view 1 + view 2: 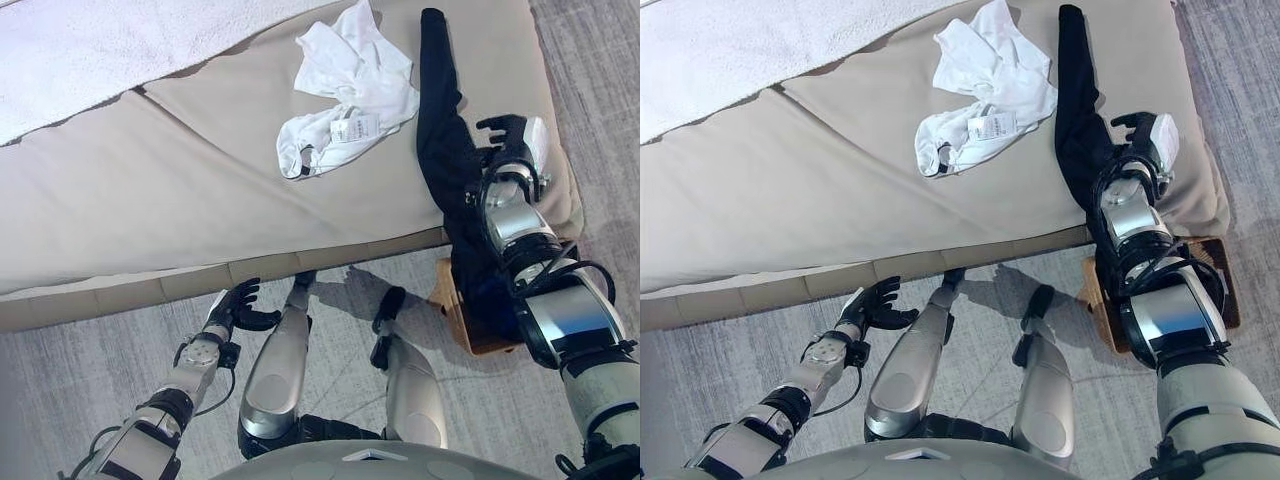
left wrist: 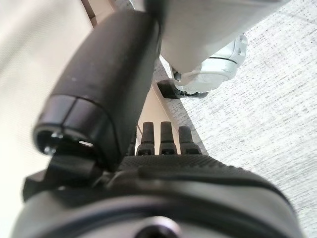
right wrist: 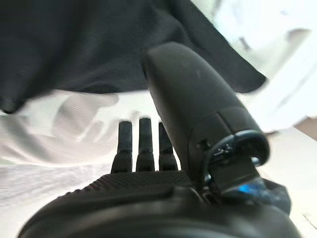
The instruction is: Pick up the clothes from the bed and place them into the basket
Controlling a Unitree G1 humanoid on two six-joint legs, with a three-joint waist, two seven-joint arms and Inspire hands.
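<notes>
A black garment (image 1: 440, 120) lies along the right side of the beige bed (image 1: 150, 190) and hangs over its front edge into a wooden basket (image 1: 1223, 280) on the floor. A crumpled white garment (image 1: 345, 95) lies on the bed to the left of it. My right hand (image 1: 512, 138) is open above the bed, just right of the black garment; in the right wrist view its straight fingers (image 3: 140, 141) point at the black cloth (image 3: 89, 44). My left hand (image 1: 238, 303) is open and empty, low by the bed's front edge.
A white fluffy blanket (image 1: 90, 50) covers the bed's far left corner. Grey carpet (image 1: 80, 380) lies in front of the bed. The basket stands against the bed's front right corner.
</notes>
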